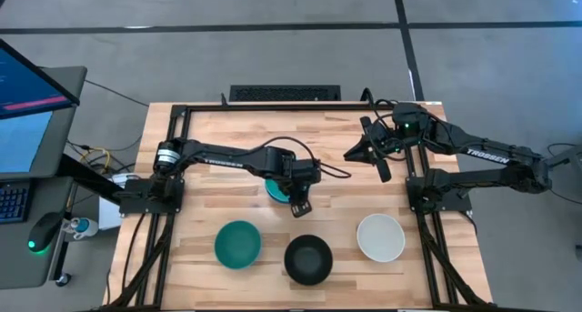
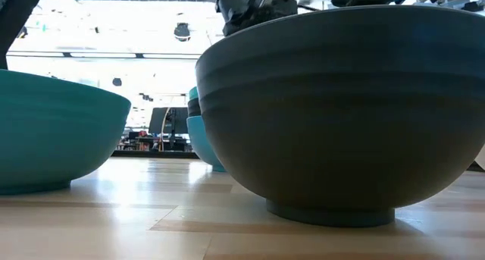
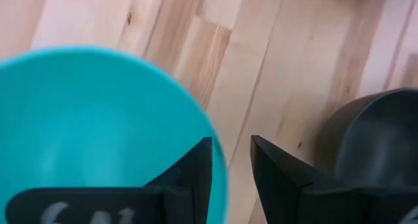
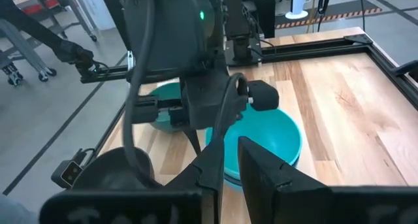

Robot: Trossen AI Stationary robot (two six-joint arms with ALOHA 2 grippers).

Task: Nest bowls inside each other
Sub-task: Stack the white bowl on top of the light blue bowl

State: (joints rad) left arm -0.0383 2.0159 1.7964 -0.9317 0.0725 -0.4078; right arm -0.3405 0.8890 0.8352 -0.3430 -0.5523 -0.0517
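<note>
Bowls lie on the wooden table (image 1: 209, 130) in two groups. Along the near edge we see three single bowls in a row: a dark teal bowl (image 1: 237, 244) on the left, a black bowl (image 1: 308, 259) in the middle and a white bowl (image 1: 380, 236) on the right, each well apart from its neighbour. Behind the row, near the table's centre, we find a stack of bowls (image 2: 203, 135) whose uppermost member is a light cyan bowl (image 3: 98, 132); in the low view a dark band between cyan layers marks another bowl inside the stack, though we cannot count its members.

We locate the left gripper (image 1: 297, 203) directly over the stack's near rim. In the left wrist view its two fingers (image 3: 196, 165) stand slightly apart, with the cyan rim passing at the inner finger; we cannot tell whether they pinch the rim or merely straddle it. The black bowl lies just beyond this gripper, towards the near edge.

We place the right gripper (image 1: 375, 148) at the far right of the table, raised and well apart from every bowl. In the right wrist view its fingers (image 4: 258, 168) show a narrow gap between them and hold nothing.
</note>
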